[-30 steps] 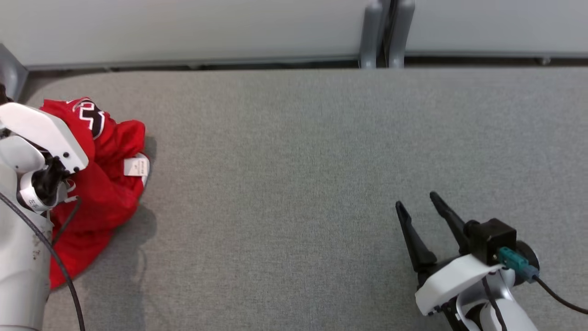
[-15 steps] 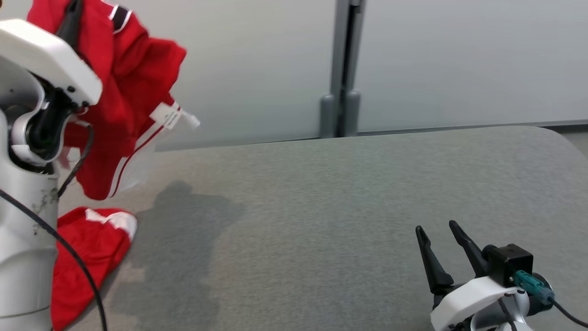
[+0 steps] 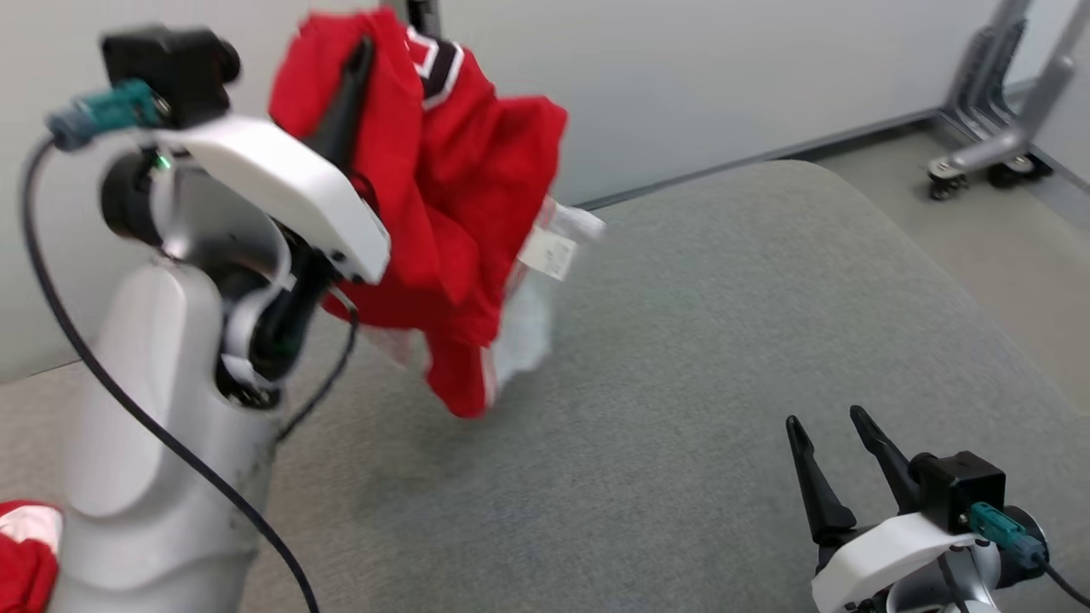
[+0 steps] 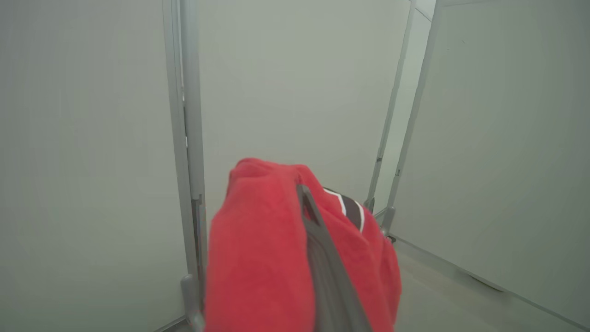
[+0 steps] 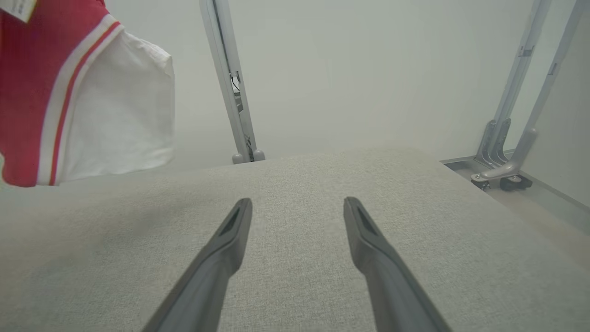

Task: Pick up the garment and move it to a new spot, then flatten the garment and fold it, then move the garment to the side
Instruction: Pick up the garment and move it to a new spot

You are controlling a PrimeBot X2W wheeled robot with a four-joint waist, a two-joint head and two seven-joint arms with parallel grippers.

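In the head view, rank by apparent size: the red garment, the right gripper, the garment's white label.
1. red garment, which hangs high, probably nearer the camera, so it looks bigger
2. right gripper
3. white label, clearly smallest

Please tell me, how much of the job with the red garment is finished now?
Done: the pick-up; the left gripper is shut on the garment, which hangs bunched above the table. In hand: the move to a new spot. Left: laying it down, flattening, folding, moving it aside. The right gripper is open and empty.
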